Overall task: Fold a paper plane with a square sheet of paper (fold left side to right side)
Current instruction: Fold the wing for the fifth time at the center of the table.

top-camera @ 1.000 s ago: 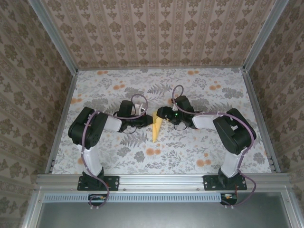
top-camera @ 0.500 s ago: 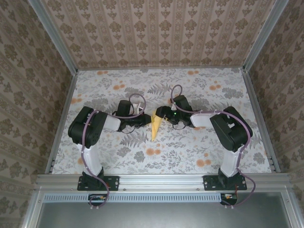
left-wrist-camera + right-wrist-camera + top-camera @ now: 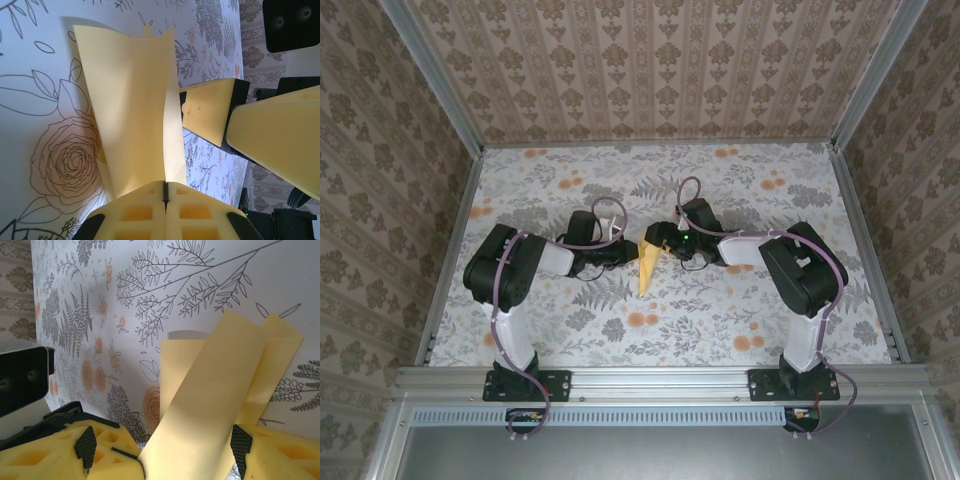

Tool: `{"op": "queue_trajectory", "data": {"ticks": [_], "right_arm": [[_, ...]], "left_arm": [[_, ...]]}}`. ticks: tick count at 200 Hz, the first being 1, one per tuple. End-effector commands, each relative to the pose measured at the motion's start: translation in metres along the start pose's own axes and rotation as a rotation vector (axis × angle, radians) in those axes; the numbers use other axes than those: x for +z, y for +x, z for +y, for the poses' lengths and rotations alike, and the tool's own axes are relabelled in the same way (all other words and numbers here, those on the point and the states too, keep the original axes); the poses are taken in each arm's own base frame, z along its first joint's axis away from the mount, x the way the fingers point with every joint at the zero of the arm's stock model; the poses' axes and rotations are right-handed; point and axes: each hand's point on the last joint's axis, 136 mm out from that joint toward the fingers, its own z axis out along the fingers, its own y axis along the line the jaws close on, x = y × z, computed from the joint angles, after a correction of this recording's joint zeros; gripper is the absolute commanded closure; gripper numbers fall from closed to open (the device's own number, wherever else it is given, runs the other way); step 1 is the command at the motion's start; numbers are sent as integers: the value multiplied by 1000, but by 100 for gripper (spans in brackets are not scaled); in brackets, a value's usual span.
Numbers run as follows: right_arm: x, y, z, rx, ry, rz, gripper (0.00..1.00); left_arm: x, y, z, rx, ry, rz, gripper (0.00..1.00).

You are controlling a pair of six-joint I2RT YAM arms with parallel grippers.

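Observation:
The paper plane (image 3: pixel 646 270) is a narrow yellow-orange folded wedge at the table's middle, its point toward the near edge. My left gripper (image 3: pixel 631 252) meets its far end from the left. In the left wrist view that gripper (image 3: pixel 165 186) is shut on the folded paper (image 3: pixel 129 100), whose flaps rise and spread beyond the pads. My right gripper (image 3: pixel 656 243) comes in from the right. In the right wrist view it (image 3: pixel 185 457) stands open, with a long paper flap (image 3: pixel 212 400) running loosely between its wide-apart fingers (image 3: pixel 102 457). No square flat sheet shows.
The table (image 3: pixel 770 300) has a floral cloth with small orange flower prints (image 3: pixel 642 320). Patterned walls and metal rails (image 3: pixel 455 260) close in the left, right and far sides. Both arms' elbows (image 3: pixel 500 270) are far out to either side of the paper.
The right gripper has edged left toward the paper's far end, and the paper has shifted slightly left with the left gripper. The left arm has barely moved.

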Motion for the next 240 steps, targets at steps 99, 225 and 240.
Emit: {"op": "queue_trajectory", "data": {"ticks": [99, 225, 240], "right_arm": [[12, 16, -23, 11, 166, 105, 26], [19, 39, -61, 3, 424, 229, 24], [19, 39, -62, 3, 424, 232, 24]], "left_arm": [[2, -7, -1, 31, 15, 0, 100], [0, -11, 2, 31, 15, -5, 100], [1, -11, 4, 31, 14, -3, 100]]}}
